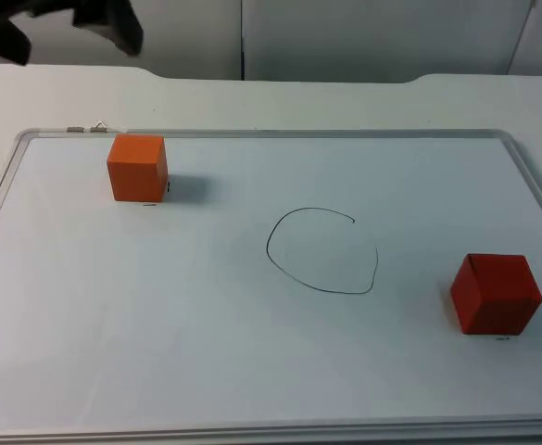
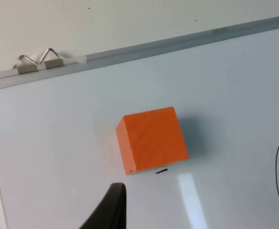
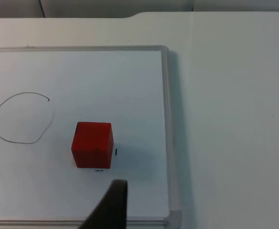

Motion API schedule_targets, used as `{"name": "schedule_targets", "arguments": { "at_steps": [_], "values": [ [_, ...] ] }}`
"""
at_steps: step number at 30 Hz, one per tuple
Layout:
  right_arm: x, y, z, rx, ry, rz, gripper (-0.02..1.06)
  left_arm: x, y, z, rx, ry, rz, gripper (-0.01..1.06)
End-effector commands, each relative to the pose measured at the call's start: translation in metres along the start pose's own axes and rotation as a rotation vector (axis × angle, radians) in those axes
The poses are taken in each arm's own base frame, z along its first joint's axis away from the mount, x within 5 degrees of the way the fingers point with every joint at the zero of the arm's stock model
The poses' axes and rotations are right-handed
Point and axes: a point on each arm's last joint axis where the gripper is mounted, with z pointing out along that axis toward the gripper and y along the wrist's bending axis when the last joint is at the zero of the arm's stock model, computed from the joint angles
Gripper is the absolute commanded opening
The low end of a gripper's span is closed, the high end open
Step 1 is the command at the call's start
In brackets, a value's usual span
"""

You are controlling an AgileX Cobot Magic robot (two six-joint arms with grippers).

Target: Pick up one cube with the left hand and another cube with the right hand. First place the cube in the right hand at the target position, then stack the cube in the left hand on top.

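I have the whiteboard (image 1: 252,371) flat on the surface (image 1: 493,102), with the hand-drawn circle (image 1: 322,250) near its middle as the target; the orange cube (image 1: 137,167) sits near the board's far left corner, well apart from the circle, and the red cube (image 1: 496,294) sits near the right edge. The left tool (image 1: 113,28) hangs above and behind the orange cube, holding nothing, its opening I cannot tell; the right tool (image 3: 111,202) hangs high up, well away from the red cube, also empty, opening unclear. My worry is the slick board; a finger landing off-centre could push a cube aside, and the red cube could slide against the frame.
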Motion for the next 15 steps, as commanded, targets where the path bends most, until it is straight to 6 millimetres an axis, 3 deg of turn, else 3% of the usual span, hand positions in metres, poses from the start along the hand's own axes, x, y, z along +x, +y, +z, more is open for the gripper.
{"name": "schedule_targets", "arguments": {
  "at_steps": [1, 2, 6, 7, 11, 15],
  "values": [
    [0.001, 0.000, 0.001, 0.002, -0.007, 0.005, 1.01, -0.008, -0.007, 0.029, -0.019, 0.004, -0.013, 1.05],
    [0.001, 0.000, 0.001, 0.002, -0.007, 0.005, 1.01, -0.008, -0.007, 0.029, -0.019, 0.004, -0.013, 1.05],
    [0.001, 0.000, 0.001, 0.002, -0.007, 0.005, 1.01, -0.012, -0.003, 0.067, -0.091, 0.062, -0.044, 1.05],
    [0.001, 0.000, 0.001, 0.002, -0.007, 0.005, 1.01, -0.012, -0.003, 0.067, -0.091, 0.062, -0.044, 1.05],
    [0.001, 0.000, 0.001, 0.002, -0.007, 0.005, 1.01, -0.008, -0.004, 0.097, -0.099, 0.087, -0.059, 1.05],
    [0.001, 0.000, 0.001, 0.002, -0.007, 0.006, 1.01, -0.004, -0.004, 0.112, -0.117, 0.070, -0.059, 1.05]
  ]
}}
